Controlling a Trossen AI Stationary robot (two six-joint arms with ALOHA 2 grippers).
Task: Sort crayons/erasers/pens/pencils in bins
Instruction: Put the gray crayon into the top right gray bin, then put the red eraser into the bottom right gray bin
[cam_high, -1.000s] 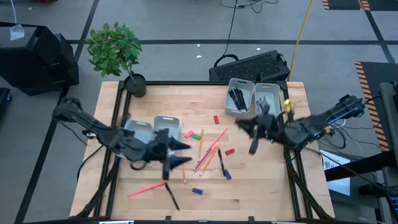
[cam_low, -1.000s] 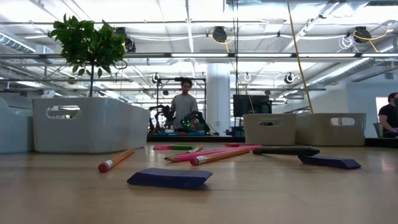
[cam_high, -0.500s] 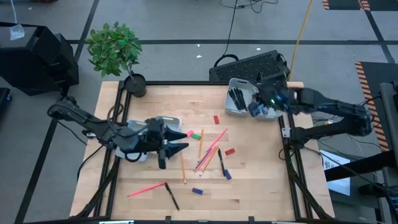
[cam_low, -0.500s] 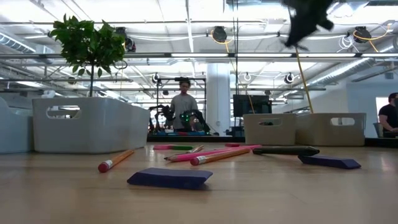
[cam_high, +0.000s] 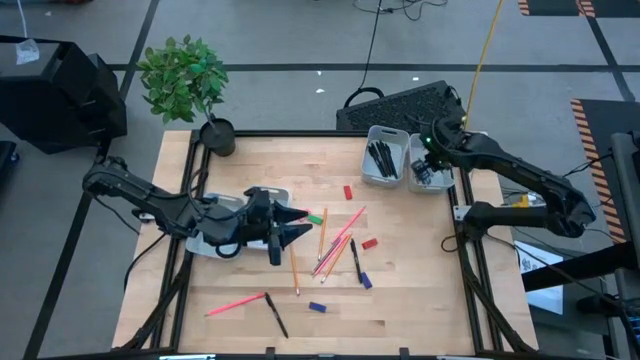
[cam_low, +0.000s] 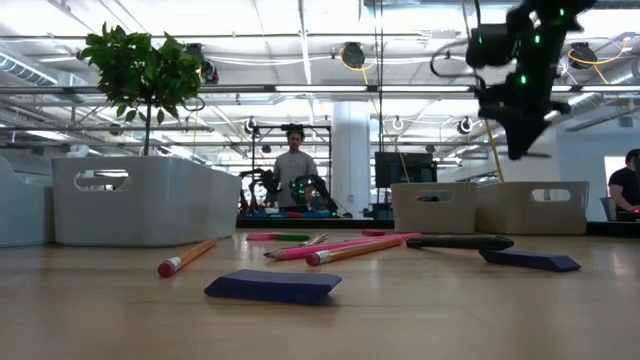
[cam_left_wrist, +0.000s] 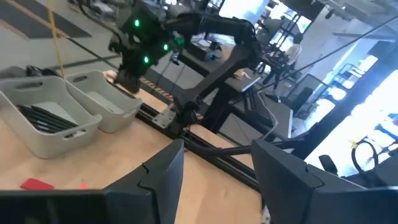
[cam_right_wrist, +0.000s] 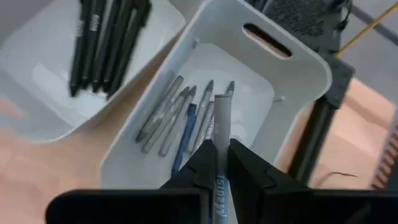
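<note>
The right gripper (cam_right_wrist: 222, 163) has moved over the far-right bin (cam_right_wrist: 298, 62), gripping a grey pen (cam_right_wrist: 221, 134) (probably ready to drop); the left gripper (cam_left_wrist: 214, 165) is open and empty.

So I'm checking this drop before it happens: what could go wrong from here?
The right gripper holds a grey pen above the right-hand bin, which already holds several sticks. Released from this height, the pen might bounce out or land propped on the bin's wall. The left gripper hovers open over the table.
</note>
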